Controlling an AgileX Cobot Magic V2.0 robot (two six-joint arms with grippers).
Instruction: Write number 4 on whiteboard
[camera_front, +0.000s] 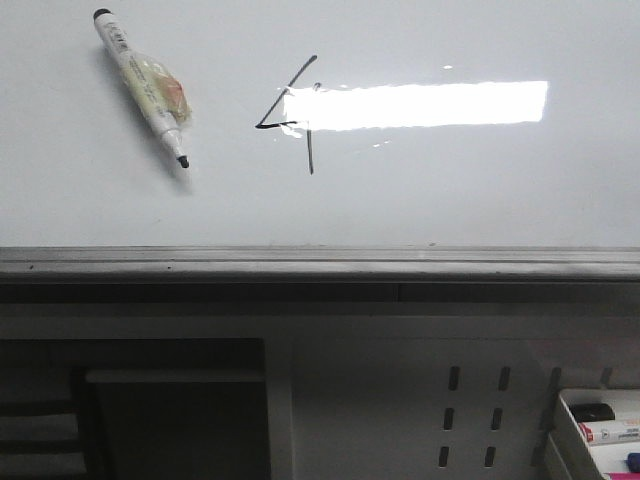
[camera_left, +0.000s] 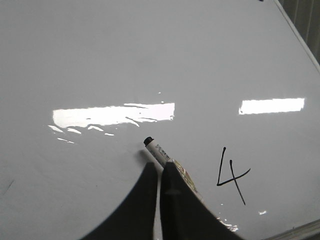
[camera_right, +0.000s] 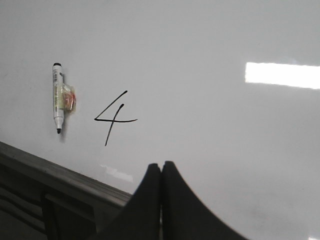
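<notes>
The whiteboard (camera_front: 450, 190) is glossy white with a grey edge rail (camera_front: 320, 262) along its near side. A black number 4 (camera_front: 287, 91) is drawn on it, partly under a bright glare. It also shows in the left wrist view (camera_left: 234, 177) and the right wrist view (camera_right: 114, 119). An uncapped marker (camera_front: 140, 85) lies loose on the board to the left of the 4. My left gripper (camera_left: 160, 164) is shut and empty above the board, its fingers covering part of the marker (camera_left: 156, 150). My right gripper (camera_right: 161, 164) is shut and empty near the rail. Neither gripper shows in the front view.
A bright rectangular light glare (camera_front: 420, 105) lies across the board. Below the rail is a grey perforated panel (camera_front: 470, 410). A white tray (camera_front: 570, 420) with markers stands at the lower right. A dark recess (camera_front: 170, 420) is at the lower left.
</notes>
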